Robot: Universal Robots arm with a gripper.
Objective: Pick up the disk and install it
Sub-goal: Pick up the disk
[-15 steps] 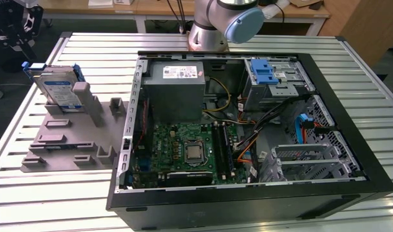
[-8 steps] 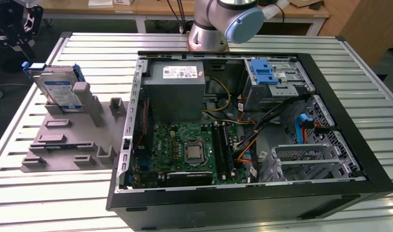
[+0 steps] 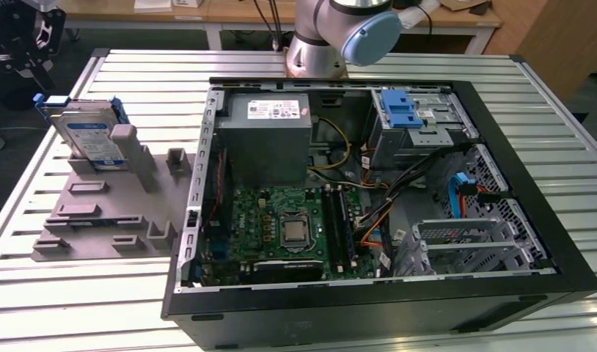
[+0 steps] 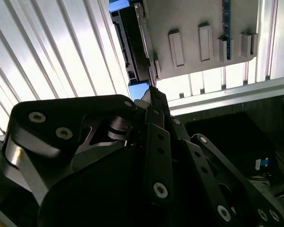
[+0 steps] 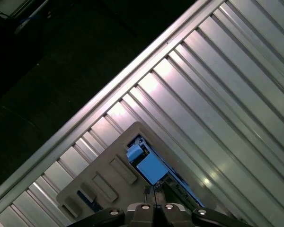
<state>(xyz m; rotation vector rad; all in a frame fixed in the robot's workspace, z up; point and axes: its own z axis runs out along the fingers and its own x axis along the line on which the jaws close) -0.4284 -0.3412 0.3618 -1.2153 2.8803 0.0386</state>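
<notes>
The disk stands on edge in a grey fixture at the exterior view's left; it is a silver drive with a white-and-blue label in a blue carrier. My gripper hangs dark above and beyond it, near the table's far corner. In the first wrist view the disk's blue top edge lies just past my gripper, whose fingers meet with nothing between them. In the second wrist view the disk shows edge-on beyond my gripper.
An open black computer case lies on the slatted metal table. Inside are a grey power supply, a motherboard and a blue-latched drive cage. The arm's base stands behind the case.
</notes>
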